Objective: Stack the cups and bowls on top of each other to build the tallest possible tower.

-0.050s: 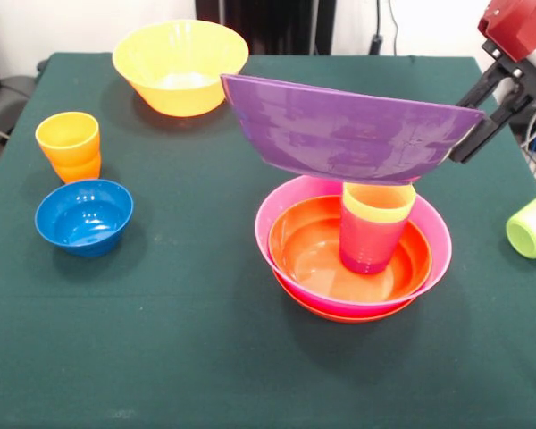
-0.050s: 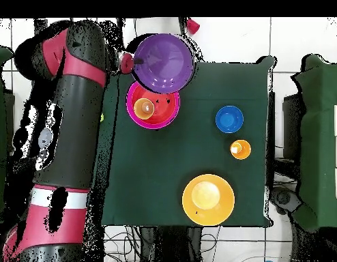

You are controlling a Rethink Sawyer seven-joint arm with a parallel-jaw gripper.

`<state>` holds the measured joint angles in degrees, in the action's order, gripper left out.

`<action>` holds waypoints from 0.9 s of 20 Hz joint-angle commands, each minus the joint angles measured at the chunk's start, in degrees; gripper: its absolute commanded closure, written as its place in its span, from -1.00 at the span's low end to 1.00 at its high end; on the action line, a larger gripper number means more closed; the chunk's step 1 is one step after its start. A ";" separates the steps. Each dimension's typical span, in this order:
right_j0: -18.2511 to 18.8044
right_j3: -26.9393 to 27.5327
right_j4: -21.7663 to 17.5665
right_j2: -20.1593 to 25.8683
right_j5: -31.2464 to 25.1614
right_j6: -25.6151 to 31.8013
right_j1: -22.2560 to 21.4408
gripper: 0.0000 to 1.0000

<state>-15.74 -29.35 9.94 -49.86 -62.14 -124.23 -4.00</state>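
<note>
My gripper comes in from the upper right and is shut on the right rim of the wide purple bowl, which it holds tilted. The bowl's underside sits right at the top of a yellow cup nested in a pinkish-red cup. Whether they touch I cannot tell. Those cups stand in the tower's base: a red-orange bowl inside a pink bowl on another red-orange bowl. From overhead the purple bowl overlaps the pink bowl but not the cup.
On the green table stand a large yellow-orange bowl at the back, a yellow cup in an orange cup at left, and a small blue bowl. A lime green cup lies at the right edge. The arm runs along the table's side.
</note>
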 commanded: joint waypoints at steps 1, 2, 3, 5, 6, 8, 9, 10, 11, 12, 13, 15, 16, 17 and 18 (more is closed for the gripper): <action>-1.02 -7.20 -5.27 2.27 1.94 -3.57 -0.47 1.00; -1.15 -7.75 -5.25 2.56 2.69 -3.75 -0.63 1.00; -1.16 -7.96 -5.16 2.75 3.02 -3.78 -0.70 1.00; -0.94 -7.81 -4.50 3.35 2.95 -3.71 -0.72 1.00; -0.91 -7.47 -4.51 3.15 2.62 -3.39 -0.51 1.00; -0.51 -7.20 -4.37 3.79 1.61 -0.70 -0.60 1.00; -0.32 -6.82 -4.46 3.85 0.68 0.87 -0.52 1.00; -0.07 -5.68 -5.06 3.45 -1.88 4.59 -0.11 1.00; 0.05 -5.11 -5.39 3.23 -3.24 6.50 0.12 1.00; -0.06 -4.65 -5.89 2.57 -4.98 7.86 0.55 1.00; -0.36 -4.82 -6.44 2.13 -4.94 7.80 0.69 1.00; -0.86 -5.02 -7.43 1.43 -4.55 7.50 0.96 1.00; -1.19 -4.88 -8.25 0.85 -3.37 6.89 1.28 1.00; -1.31 -4.54 -8.67 0.54 -3.16 6.76 1.53 1.00; -1.56 -3.19 -9.63 -0.81 -3.31 6.44 2.38 1.00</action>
<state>-16.29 -32.01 7.00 -50.91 -61.56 -124.23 -3.66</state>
